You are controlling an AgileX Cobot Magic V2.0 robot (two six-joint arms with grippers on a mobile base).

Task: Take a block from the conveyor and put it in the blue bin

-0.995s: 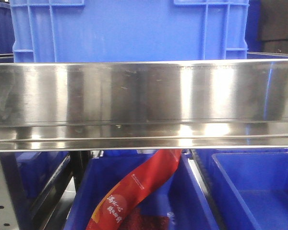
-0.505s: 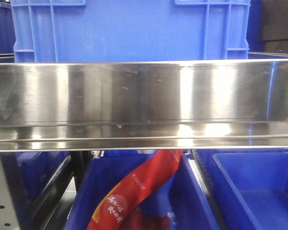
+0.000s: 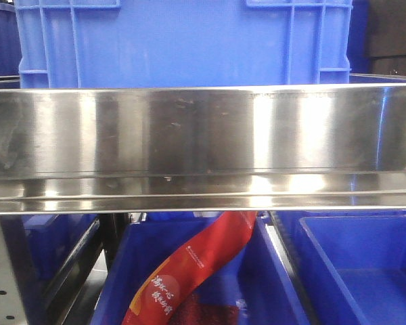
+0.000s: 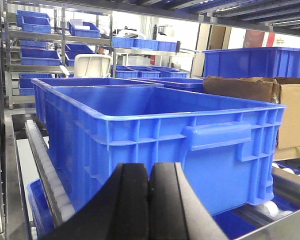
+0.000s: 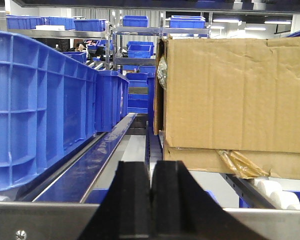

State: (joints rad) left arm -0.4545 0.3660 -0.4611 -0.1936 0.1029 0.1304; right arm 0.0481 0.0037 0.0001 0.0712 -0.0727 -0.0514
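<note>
Left gripper [image 4: 149, 200] jaws pressed together, empty, low centre before a blue bin [image 4: 155, 135]; right gripper [image 5: 151, 200] likewise closed, a cardboard box [image 5: 235, 95] upper right; open lane between; no block visible.

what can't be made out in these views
- Green block: in no view.
- Front view: steel rail hides the blue crate's base; red banner print too small.
- Left wrist: blue bin floor hidden by its wall.
- Right wrist: cardboard box cut off at right edge.

The blue bin [image 3: 183, 40] above the steel rail [image 3: 203, 145] has stayed in place.
</note>
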